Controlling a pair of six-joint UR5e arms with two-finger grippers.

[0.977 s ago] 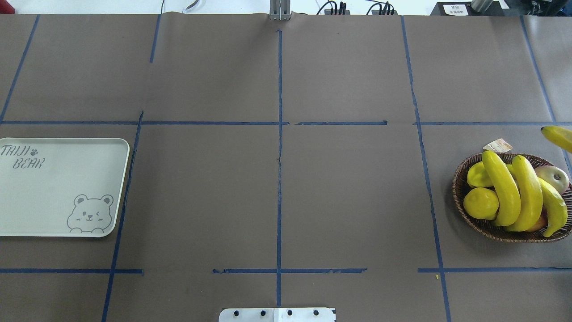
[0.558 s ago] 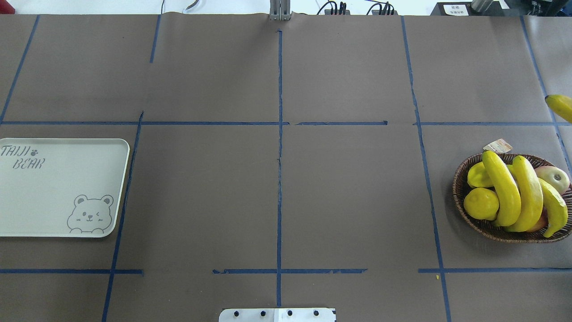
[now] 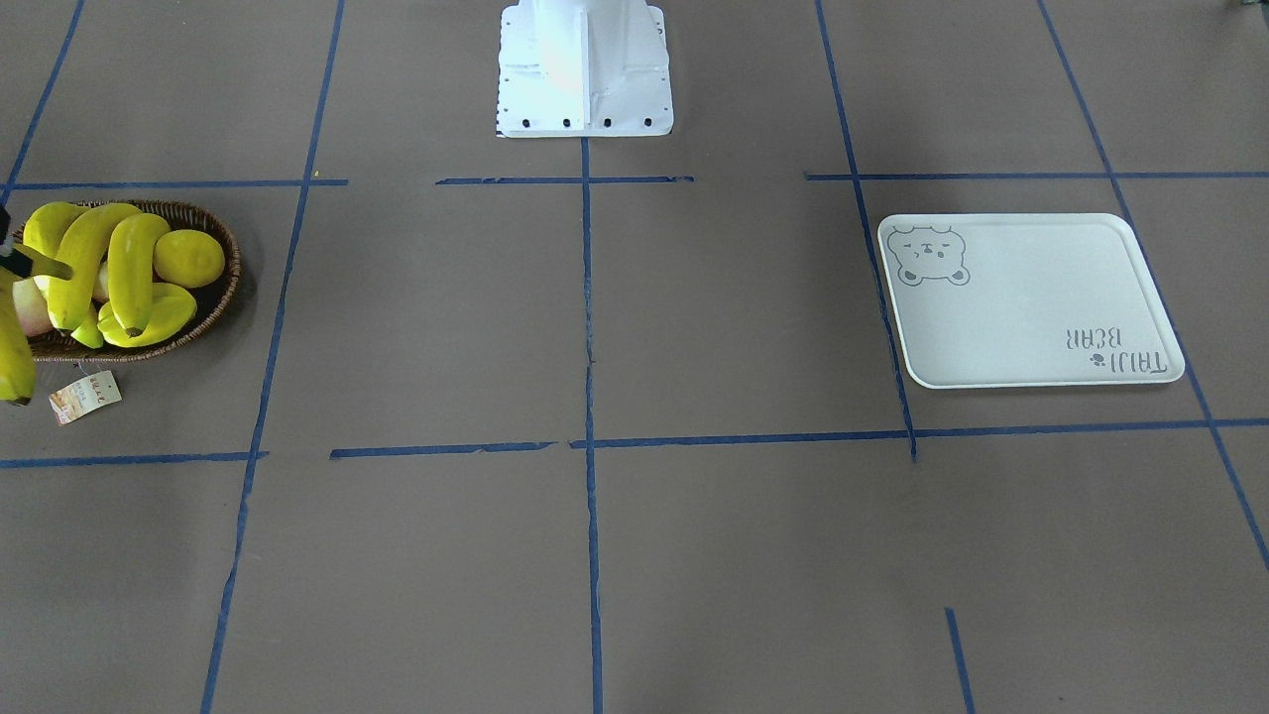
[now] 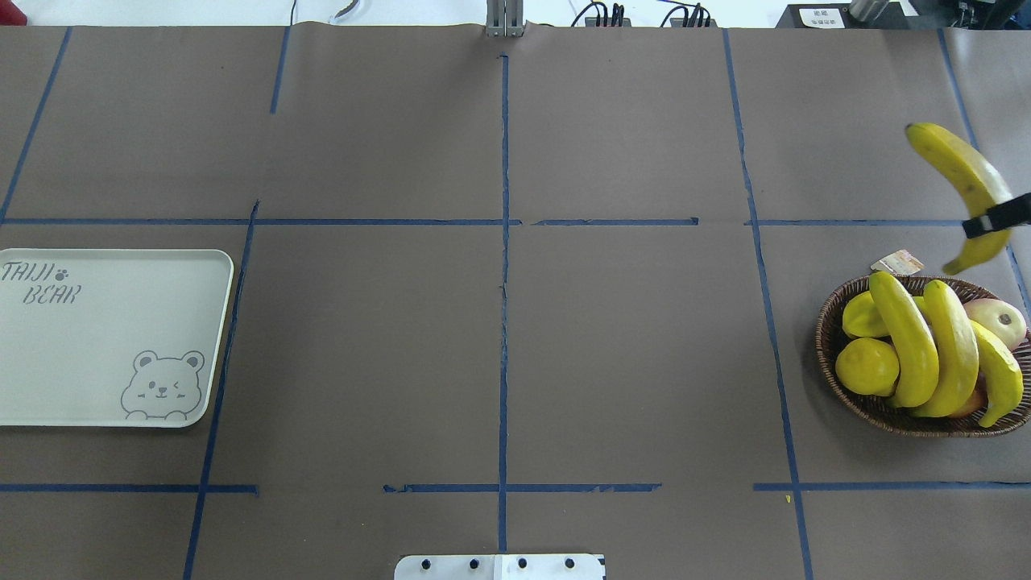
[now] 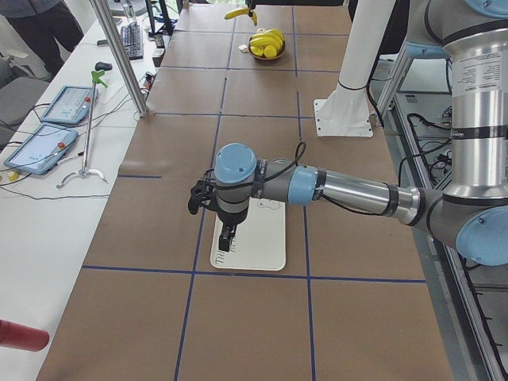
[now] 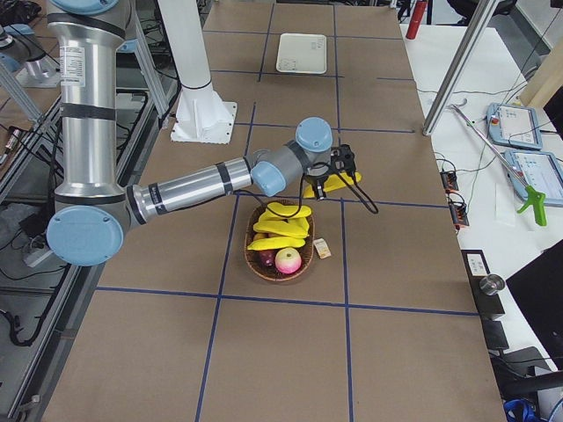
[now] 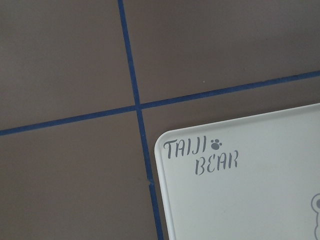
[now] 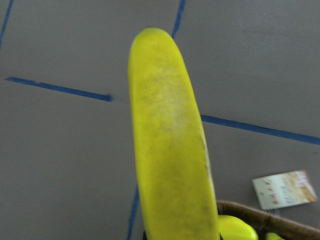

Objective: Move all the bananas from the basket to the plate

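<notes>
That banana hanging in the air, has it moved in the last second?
Yes. In the overhead view the held banana has slid in from the right edge, its tip now past the blue tape line, farther from the basket.

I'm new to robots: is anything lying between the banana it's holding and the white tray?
Nothing on the table: only brown paper and blue tape lie between the banana and the plate. The left arm's fingers do hang above the plate's edge.

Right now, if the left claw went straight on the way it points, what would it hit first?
Probably the white tray, near its lettered corner: the left claw hangs above that end, pointing down, with nothing seen between. Exact landing spot is hard to judge.
</notes>
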